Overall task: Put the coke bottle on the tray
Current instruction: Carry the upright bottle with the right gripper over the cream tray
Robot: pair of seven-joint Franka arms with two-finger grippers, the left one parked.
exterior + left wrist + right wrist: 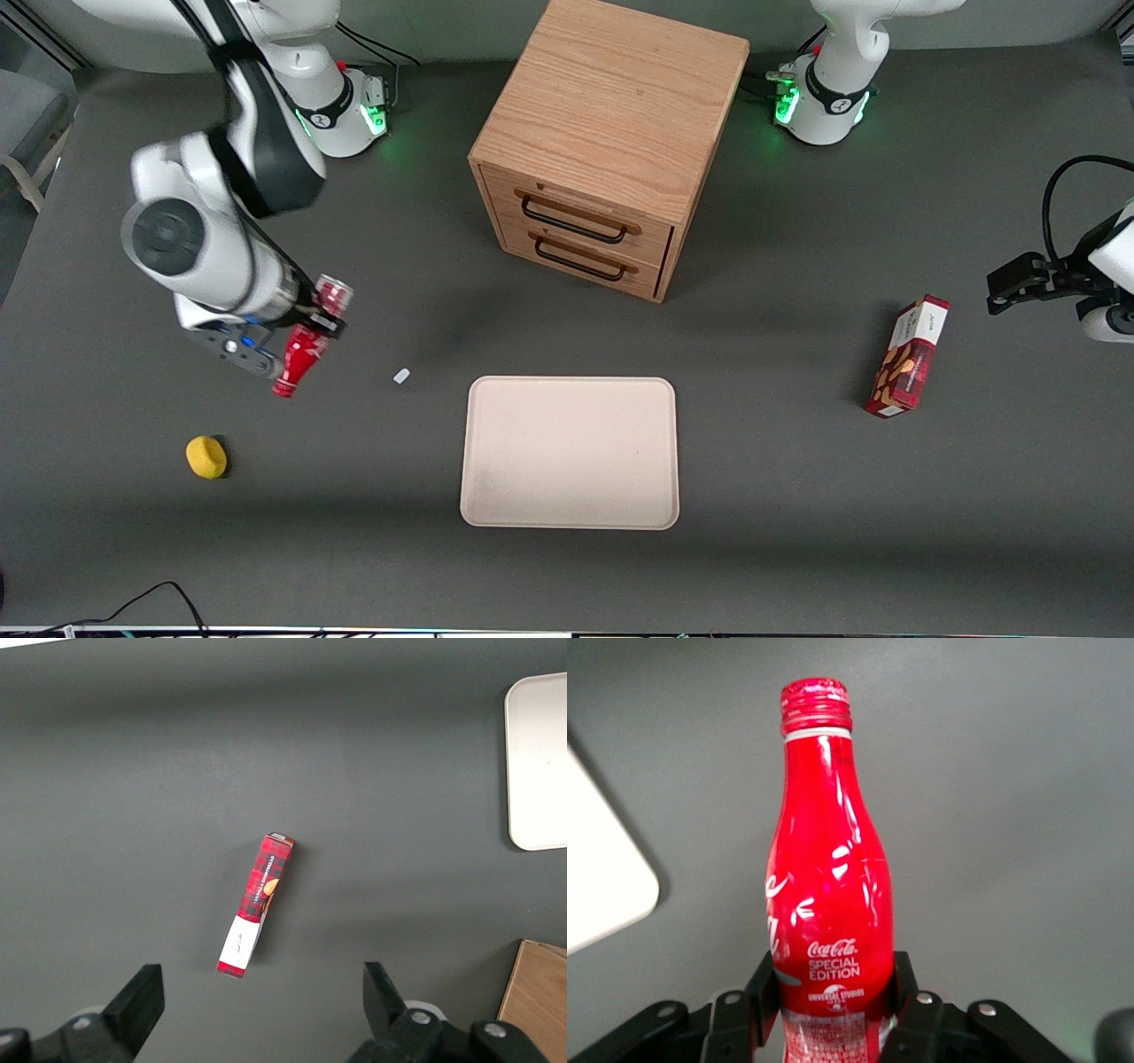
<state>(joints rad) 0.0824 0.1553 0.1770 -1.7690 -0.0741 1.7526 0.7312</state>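
Note:
The coke bottle [306, 353] is a slim red bottle with white script, held tilted above the table at the working arm's end, its cap pointing toward the front camera. My gripper [321, 321] is shut on its lower body near the silvery base. In the right wrist view the bottle [828, 895] fills the middle, with a black finger [764, 988] pressed on each side of it. The beige tray [570, 452] lies flat near the table's front middle, sideways from the bottle toward the parked arm. A corner of it shows in the right wrist view [598, 877].
A wooden two-drawer cabinet [607, 142] stands farther from the front camera than the tray. A yellow object [206, 457] lies nearer the camera than the gripper. A small white bit [401, 376] lies between bottle and tray. A red snack box [909, 357] stands toward the parked arm's end.

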